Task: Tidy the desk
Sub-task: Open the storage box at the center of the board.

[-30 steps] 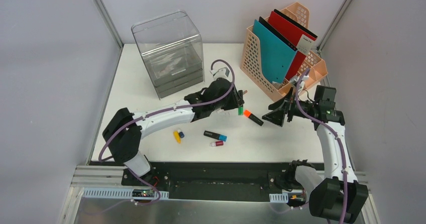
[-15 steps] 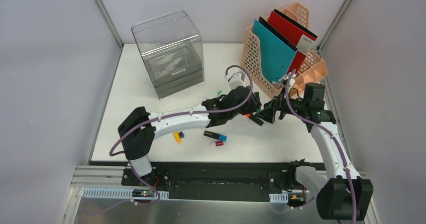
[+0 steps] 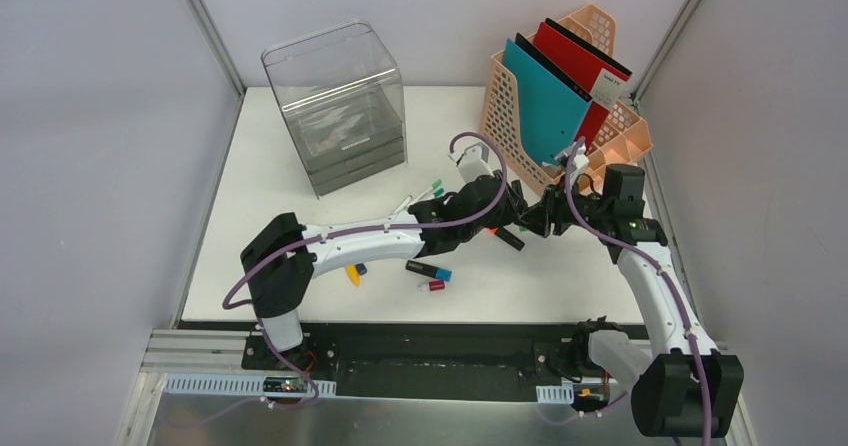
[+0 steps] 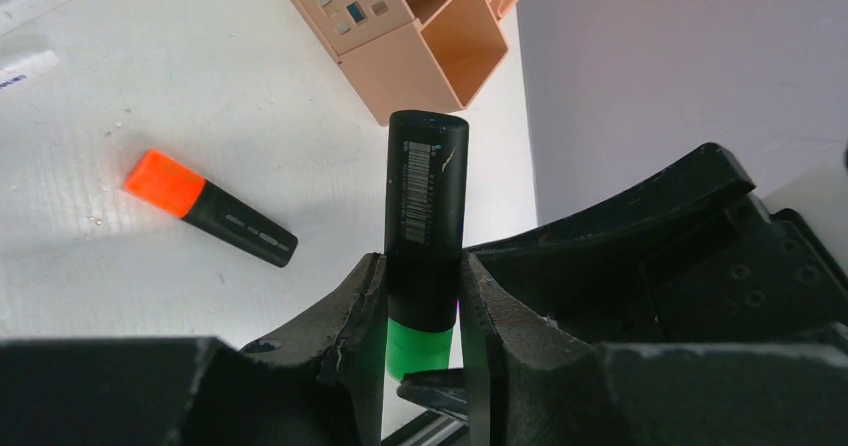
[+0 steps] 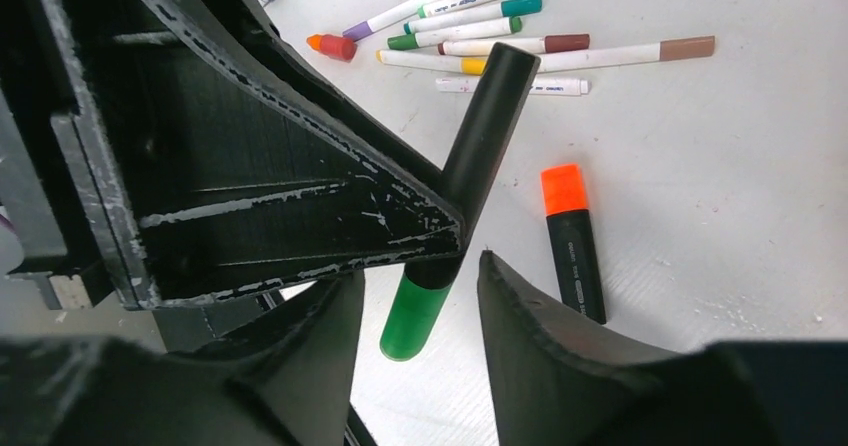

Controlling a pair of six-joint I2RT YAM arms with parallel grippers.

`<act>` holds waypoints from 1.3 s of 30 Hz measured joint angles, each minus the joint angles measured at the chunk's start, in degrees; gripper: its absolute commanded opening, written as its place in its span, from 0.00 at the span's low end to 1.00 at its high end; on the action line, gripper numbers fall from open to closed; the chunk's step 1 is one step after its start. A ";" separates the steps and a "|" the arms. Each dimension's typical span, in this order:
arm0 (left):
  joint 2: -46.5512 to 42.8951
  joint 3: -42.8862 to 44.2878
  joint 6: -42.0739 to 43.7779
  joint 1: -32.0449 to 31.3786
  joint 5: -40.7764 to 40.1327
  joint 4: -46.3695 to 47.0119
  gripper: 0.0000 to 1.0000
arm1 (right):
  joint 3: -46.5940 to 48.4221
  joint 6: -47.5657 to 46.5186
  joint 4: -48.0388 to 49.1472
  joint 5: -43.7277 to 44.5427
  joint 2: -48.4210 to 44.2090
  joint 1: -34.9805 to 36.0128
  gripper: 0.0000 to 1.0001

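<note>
My left arm is reaching further right than a second ago, and my right arm is meeting it above the right half of the desk (image 3: 270,196); my left gripper (image 4: 420,278) is pinching the green highlighter (image 4: 426,206) by its black barrel; my right gripper (image 5: 418,271) is standing spread either side of the green cap, gaps showing; the white desk is lying between grey walls; an orange highlighter (image 5: 572,241) is lying below; loose markers (image 5: 480,41) are lying leftward; the peach file rack (image 3: 500,106) is crowding the far right; the clear drawer unit (image 3: 340,106) is standing far left; bare surface is showing near right.
</note>
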 measured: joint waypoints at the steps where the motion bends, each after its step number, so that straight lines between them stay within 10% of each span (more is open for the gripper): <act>1: 0.00 0.00 -0.26 -0.09 -0.07 0.31 0.00 | 0.00 0.11 0.13 0.00 0.02 0.07 0.40; 12: 0.22 0.09 -1.25 -0.09 -0.31 1.20 0.00 | -0.02 0.46 1.44 2.34 1.20 0.26 0.00; 31: -6.08 -12.59 14.23 0.04 2.19 15.54 0.83 | 5.81 -12.46 -12.79 -4.68 3.65 0.70 0.00; 39: -22.18 -27.74 29.20 8.61 18.71 24.15 0.93 | 7.52 -18.34 -19.02 -6.14 4.00 0.79 0.00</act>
